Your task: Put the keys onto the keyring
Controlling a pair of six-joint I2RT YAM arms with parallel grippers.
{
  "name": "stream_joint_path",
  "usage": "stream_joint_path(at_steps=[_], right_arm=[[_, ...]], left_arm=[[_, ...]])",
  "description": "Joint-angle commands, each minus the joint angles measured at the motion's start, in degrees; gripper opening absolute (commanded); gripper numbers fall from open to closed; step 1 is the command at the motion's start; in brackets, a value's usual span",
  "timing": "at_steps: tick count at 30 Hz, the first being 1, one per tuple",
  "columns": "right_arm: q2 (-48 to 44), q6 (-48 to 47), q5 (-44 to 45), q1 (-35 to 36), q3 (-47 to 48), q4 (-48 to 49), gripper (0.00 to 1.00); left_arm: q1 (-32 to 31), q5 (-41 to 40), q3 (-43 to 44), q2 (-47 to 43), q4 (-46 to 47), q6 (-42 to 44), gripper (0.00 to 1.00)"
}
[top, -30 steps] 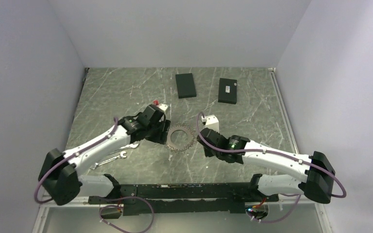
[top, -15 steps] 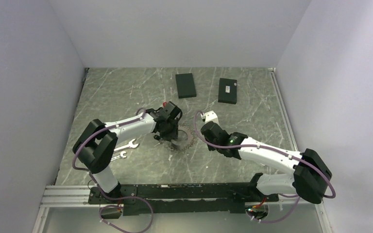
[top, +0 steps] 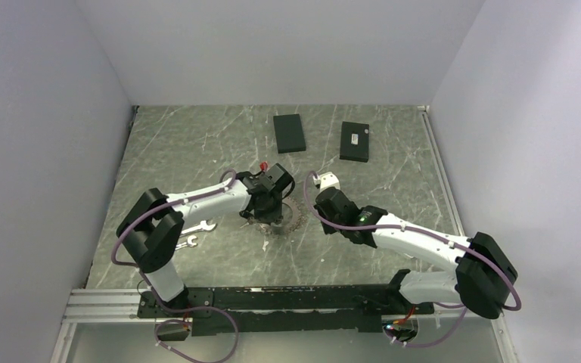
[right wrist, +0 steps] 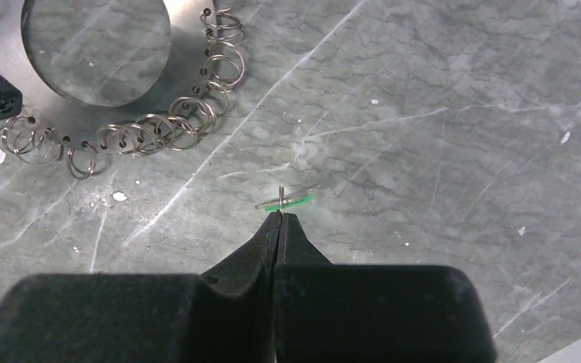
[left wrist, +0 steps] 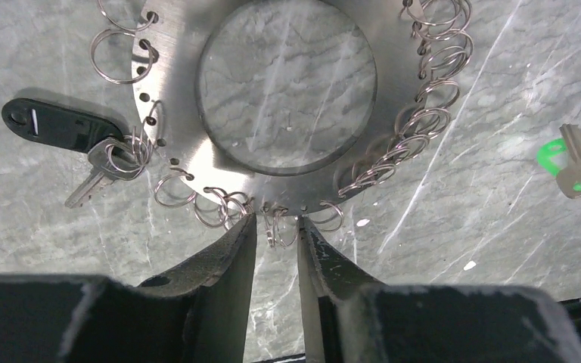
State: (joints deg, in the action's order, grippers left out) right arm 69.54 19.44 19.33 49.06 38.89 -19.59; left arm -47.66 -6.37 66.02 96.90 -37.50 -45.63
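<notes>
The keyring (left wrist: 181, 91) is a flat metal disc with an open centre and several small split rings along its rim. A black fob (left wrist: 60, 125) and a silver key (left wrist: 91, 185) hang from one split ring on its left. My left gripper (left wrist: 276, 223) stands at the disc's near edge, jaws narrowly open either side of a small split ring (left wrist: 281, 231). My right gripper (right wrist: 280, 215) is shut on a green-headed key (right wrist: 287, 201), held edge-on just above the table, right of the keyring (right wrist: 189, 45). That key (left wrist: 579, 166) also shows in the left wrist view.
Two flat black boxes (top: 289, 132) (top: 355, 141) lie at the back of the marble table. Two wrenches (top: 199, 226) (top: 184, 242) lie right of the left arm's elbow. The keyring (top: 296, 219) sits between both grippers.
The left arm has swung right onto the keyring's near edge and its jaws have narrowed. The right arm has shifted a little towards the ring, still shut.
</notes>
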Motion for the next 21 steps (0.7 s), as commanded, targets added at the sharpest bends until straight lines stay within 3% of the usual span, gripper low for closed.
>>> stream_joint_path(at_steps=[1, 7, 14, 21], right_arm=[[0.4, -0.3, -1.3, -0.3, 0.5, 2.2, 0.00], [-0.1, 0.5, -1.8, -0.3, 0.6, 1.6, 0.00], [-0.8, 0.8, -2.1, -0.3, 0.0, 1.5, 0.00], [-1.4, 0.8, -2.1, -0.4, -0.9, 1.7, 0.00]], left_arm=[[-0.9, -0.8, -1.1, -2.5, 1.9, -1.3, 0.31], [-1.0, 2.7, -4.0, -2.7, 6.8, -2.3, 0.32], [-1.8, 3.0, -6.5, -4.1, 11.1, -2.0, 0.43], [-3.1, 3.5, -5.6, -2.8, 13.7, 0.7, 0.44]])
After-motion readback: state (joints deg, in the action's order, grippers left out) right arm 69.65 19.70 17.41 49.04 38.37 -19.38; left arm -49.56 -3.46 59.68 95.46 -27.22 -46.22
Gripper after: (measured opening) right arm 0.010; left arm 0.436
